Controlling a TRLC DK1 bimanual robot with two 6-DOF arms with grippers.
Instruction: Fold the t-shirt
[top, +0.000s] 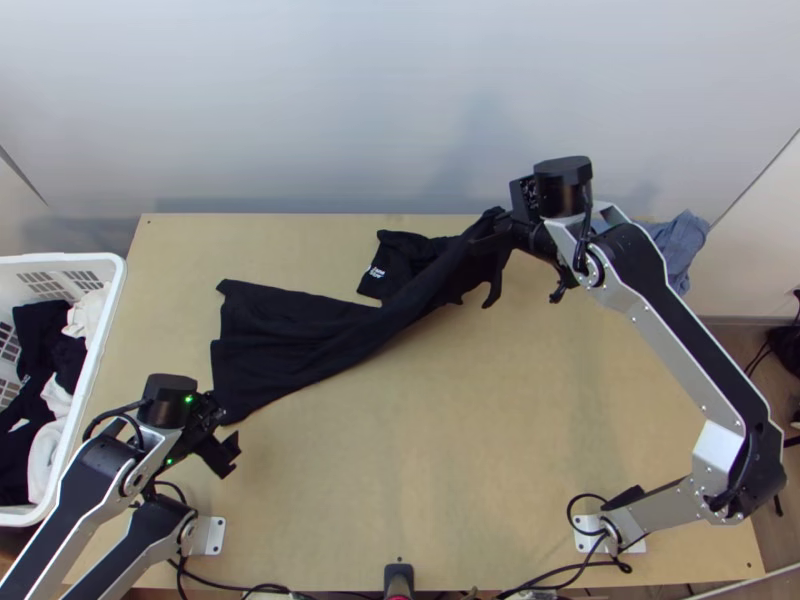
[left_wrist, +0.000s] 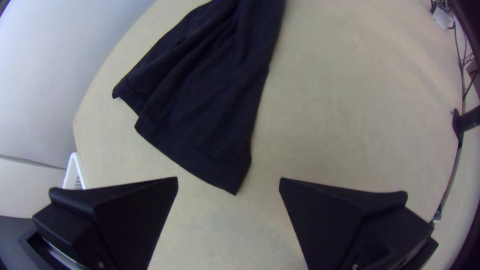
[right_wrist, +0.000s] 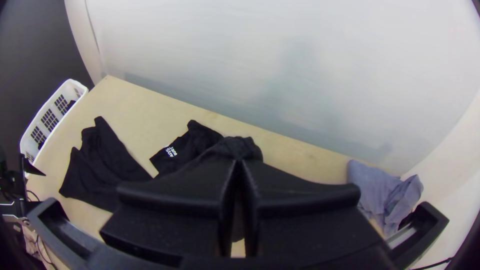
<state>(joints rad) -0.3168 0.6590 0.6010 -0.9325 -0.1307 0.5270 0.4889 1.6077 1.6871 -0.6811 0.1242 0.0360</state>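
Observation:
The black t-shirt (top: 310, 335) lies bunched lengthwise across the table's back left, its wide hem end flat at the left. Its other end is raised in my right gripper (top: 495, 235), shut on the cloth above the back of the table. In the right wrist view the gripper (right_wrist: 239, 162) has its fingers together, with black cloth behind them. A sleeve with white print (top: 385, 268) lies behind the raised part. My left gripper (top: 228, 445) is open and holds nothing, beside the hem's near corner. In the left wrist view the gripper (left_wrist: 229, 182) stands apart from the t-shirt (left_wrist: 215, 95).
A white basket (top: 105, 330) with black and white clothes stands at the left. A blue-grey cloth (top: 682, 240) lies bunched at the back right corner. Cables (top: 560, 582) run along the near edge. Bare table (top: 430, 460) spreads between the arms.

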